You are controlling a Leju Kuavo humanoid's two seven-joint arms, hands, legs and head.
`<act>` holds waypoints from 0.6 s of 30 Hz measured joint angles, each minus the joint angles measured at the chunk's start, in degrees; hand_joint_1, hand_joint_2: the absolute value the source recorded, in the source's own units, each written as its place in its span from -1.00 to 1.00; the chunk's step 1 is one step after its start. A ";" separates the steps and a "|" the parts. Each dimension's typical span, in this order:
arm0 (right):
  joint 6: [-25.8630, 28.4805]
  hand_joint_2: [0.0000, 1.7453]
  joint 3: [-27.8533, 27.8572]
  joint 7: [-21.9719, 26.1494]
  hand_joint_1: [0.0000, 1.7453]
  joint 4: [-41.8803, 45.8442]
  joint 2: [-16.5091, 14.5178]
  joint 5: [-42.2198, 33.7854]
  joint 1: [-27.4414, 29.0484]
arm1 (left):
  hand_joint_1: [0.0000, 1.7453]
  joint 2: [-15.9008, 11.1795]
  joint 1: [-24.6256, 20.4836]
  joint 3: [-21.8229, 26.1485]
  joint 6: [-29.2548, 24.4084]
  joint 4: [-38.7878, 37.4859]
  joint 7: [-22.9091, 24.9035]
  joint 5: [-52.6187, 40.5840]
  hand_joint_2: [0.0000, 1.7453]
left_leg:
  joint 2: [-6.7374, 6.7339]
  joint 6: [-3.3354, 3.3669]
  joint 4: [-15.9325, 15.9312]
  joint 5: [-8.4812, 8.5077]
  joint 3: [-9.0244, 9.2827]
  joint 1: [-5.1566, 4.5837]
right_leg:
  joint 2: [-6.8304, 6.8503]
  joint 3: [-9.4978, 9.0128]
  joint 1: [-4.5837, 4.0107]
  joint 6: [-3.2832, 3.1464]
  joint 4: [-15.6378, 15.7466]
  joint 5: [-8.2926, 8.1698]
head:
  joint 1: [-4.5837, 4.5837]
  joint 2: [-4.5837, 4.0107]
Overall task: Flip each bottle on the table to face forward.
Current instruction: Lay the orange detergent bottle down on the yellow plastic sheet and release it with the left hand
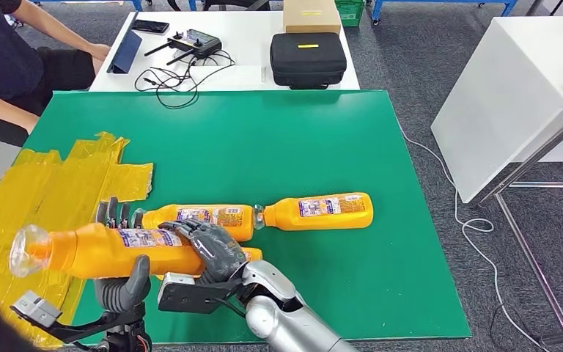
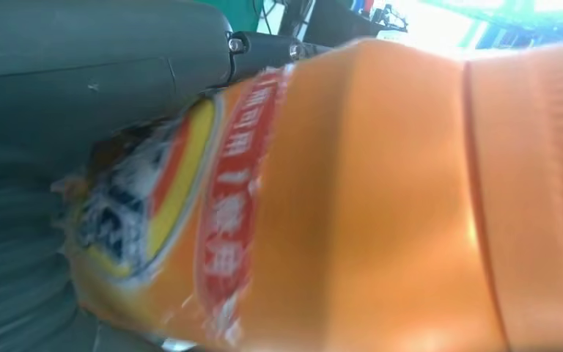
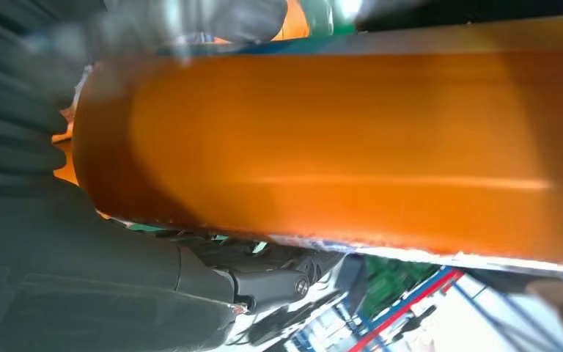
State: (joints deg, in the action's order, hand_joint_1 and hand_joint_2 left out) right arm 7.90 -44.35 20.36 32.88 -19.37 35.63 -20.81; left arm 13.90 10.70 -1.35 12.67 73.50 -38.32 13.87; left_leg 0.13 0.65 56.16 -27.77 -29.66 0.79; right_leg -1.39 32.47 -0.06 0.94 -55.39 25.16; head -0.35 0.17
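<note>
Your right hand [image 1: 212,249] wraps over the body of the raised orange bottle [image 1: 110,249], fingers across its label; your left hand [image 1: 121,290] cups the same bottle from beneath, thumb up against its underside. Only your right hand is clamped on it, and it is held level above the near edge of the green table [image 1: 300,139], clear end pointing to your left.

Risk, as I judge it: the smooth plastic may roll in a two-handed hold if your right hand loosens. Directly beyond your fingers lies a second bottle [image 1: 201,218], and with its neck to that one's base a third bottle [image 1: 322,210]. A careless set-down could knock either. The crumpled yellow tape [image 1: 51,191] nearby could catch the base.
</note>
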 joint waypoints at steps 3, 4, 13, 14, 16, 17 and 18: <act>0.11 1.00 -2.19 0.53 1.00 -1.47 -0.02 -0.44 -0.20 | -1.00 -0.13 1.69 0.70 0.52 0.00 -1.10 0.07 1.00 | -0.02 -0.01 0.00 -0.01 -0.04 0.00 | -0.01 0.08 -0.01 -0.01 0.00 0.00 | 0.01 0.00; 0.14 1.00 -2.71 0.62 1.00 -1.93 -0.03 -0.65 -0.29 | -1.00 -0.13 2.10 0.91 0.72 0.00 -1.28 0.07 1.00 | 0.00 -0.01 0.00 0.00 -0.06 0.00 | -0.01 0.10 -0.01 -0.01 0.00 0.00 | 0.01 0.00; 0.33 1.00 -4.49 1.41 1.00 -4.55 -0.07 -1.37 -0.68 | -0.06 -0.48 3.79 1.38 1.66 -0.01 -1.52 -0.13 1.00 | -0.02 0.00 0.00 0.00 -0.08 -0.01 | -0.01 0.12 0.00 -0.01 0.01 0.00 | 0.00 0.00; 0.36 1.00 -4.59 1.41 1.00 -4.69 -0.07 -1.38 -0.68 | 0.44 -0.53 3.90 1.40 1.77 -0.02 -1.54 -0.14 1.00 | -0.02 0.00 0.00 0.00 -0.08 0.00 | -0.01 0.12 0.00 -0.01 0.01 0.00 | 0.00 0.00; 0.43 1.00 -4.72 1.43 1.00 -4.93 -0.09 -1.39 -0.69 | 1.00 -0.60 4.05 1.50 1.96 -0.02 -1.63 -0.15 1.00 | -0.02 0.00 0.00 0.00 -0.08 0.00 | -0.01 0.12 -0.01 -0.01 0.01 0.00 | 0.00 0.00; 0.51 1.00 -4.80 1.44 1.00 -5.04 -0.11 -1.39 -0.71 | 1.00 -0.61 4.11 1.57 2.09 -0.02 -1.68 -0.15 1.00 | -0.02 0.00 0.00 0.00 -0.08 0.00 | -0.01 0.12 -0.01 -0.01 0.01 0.00 | 0.00 0.00; 0.64 1.00 -4.89 1.42 1.00 -5.13 -0.14 -1.38 -0.72 | 1.00 -0.61 4.18 1.67 2.23 -0.02 -1.72 -0.16 1.00 | -0.02 0.00 0.00 0.00 -0.08 0.00 | -0.01 0.13 -0.01 -0.01 0.01 0.00 | 0.00 0.00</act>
State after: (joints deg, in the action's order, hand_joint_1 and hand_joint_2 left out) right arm 8.54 -49.24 21.78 27.75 -19.50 34.24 -21.53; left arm 13.29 14.87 0.32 14.90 73.48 -40.04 13.72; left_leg 0.11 0.65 56.16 -27.78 -29.74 0.79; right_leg -1.40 32.60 -0.07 0.93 -55.38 25.16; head -0.35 0.17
